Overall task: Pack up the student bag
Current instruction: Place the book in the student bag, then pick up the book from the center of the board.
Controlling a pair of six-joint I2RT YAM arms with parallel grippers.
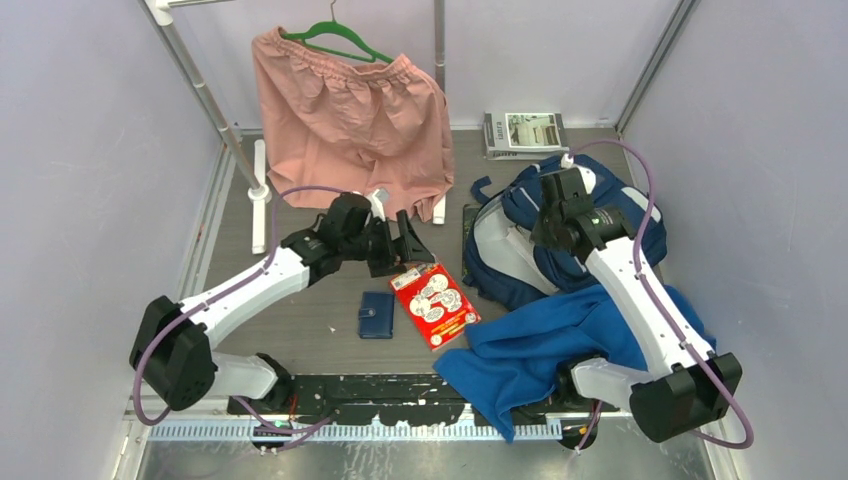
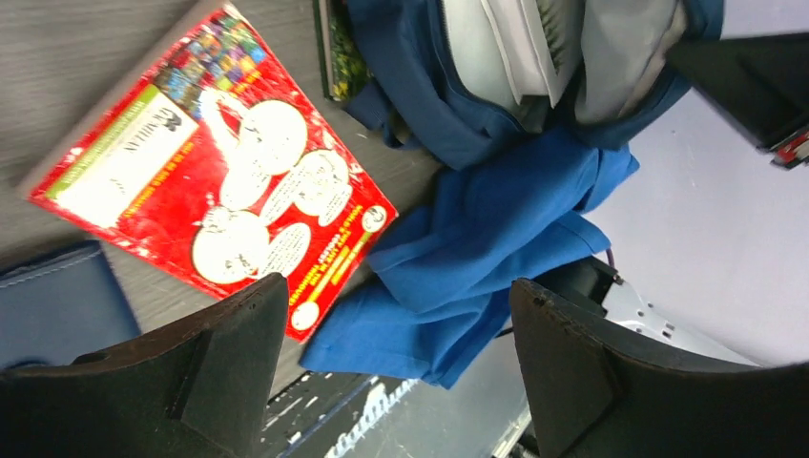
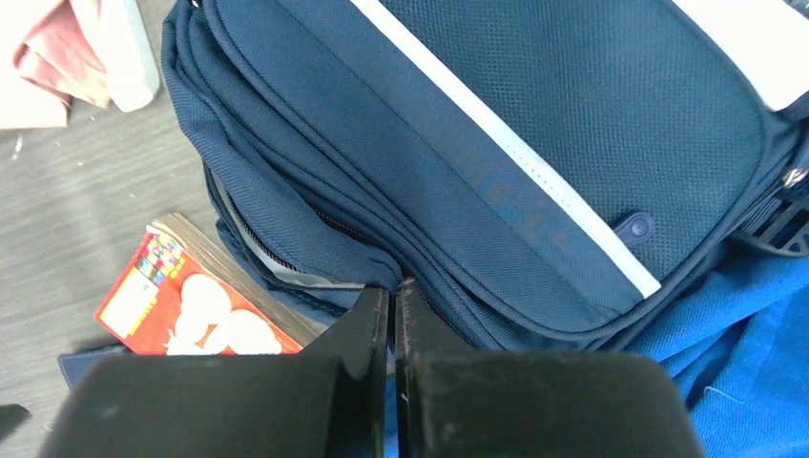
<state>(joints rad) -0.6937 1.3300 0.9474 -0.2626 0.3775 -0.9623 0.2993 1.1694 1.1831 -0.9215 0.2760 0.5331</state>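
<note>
The student bag, navy with thin white stripes and a grey panel, lies at the right back of the table. It fills the right wrist view. My right gripper rests on top of it. Its jaws are pressed together, pinching a fold of the bag's fabric by the zipper edge. My left gripper hovers open well above the top edge of a red book, nothing between its fingers. That red book lies flat beside the bag.
A royal-blue cloth is heaped at the front right, touching the book. A small navy wallet lies left of the book. Pink shorts hang on a green hanger at the back. Magazines are stacked at the back right.
</note>
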